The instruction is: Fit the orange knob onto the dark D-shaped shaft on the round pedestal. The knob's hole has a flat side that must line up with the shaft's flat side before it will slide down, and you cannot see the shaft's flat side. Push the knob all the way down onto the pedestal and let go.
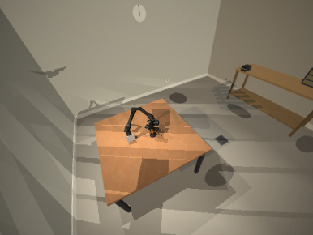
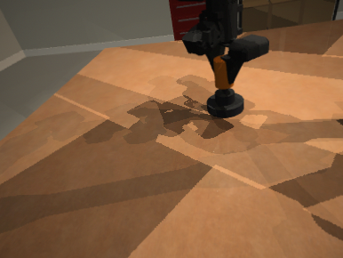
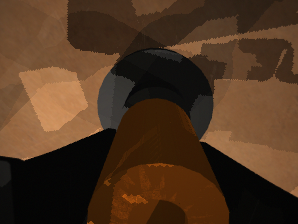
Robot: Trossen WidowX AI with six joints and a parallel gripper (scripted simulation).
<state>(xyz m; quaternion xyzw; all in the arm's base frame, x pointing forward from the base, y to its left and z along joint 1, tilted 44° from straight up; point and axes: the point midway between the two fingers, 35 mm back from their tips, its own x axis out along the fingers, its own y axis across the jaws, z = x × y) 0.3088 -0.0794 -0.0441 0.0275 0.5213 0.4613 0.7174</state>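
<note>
The orange knob (image 1: 152, 131) (image 2: 220, 75) (image 3: 159, 120) is a tall cylinder, held roughly upright. My gripper (image 2: 225, 71) (image 3: 155, 143) is shut on it, one black finger on each side. The round dark pedestal (image 2: 225, 108) (image 3: 106, 102) stands on the table directly below the knob. A narrower dark part (image 2: 225, 94) shows between the knob's lower end and the pedestal's wide base, so the knob is not down on the base. The knob's lower end is over this part and seems to meet it. The shaft's flat side and the knob's hole at its lower end are hidden.
The wooden table (image 1: 122, 174) (image 2: 187, 222) carries the arm, whose pale base block (image 1: 130, 138) stands left of the pedestal in the top view. Hard-edged shadows cross the table. A red drawer cabinet (image 2: 186, 20) is behind the table, and a wooden bench (image 1: 280, 79) is off to the right.
</note>
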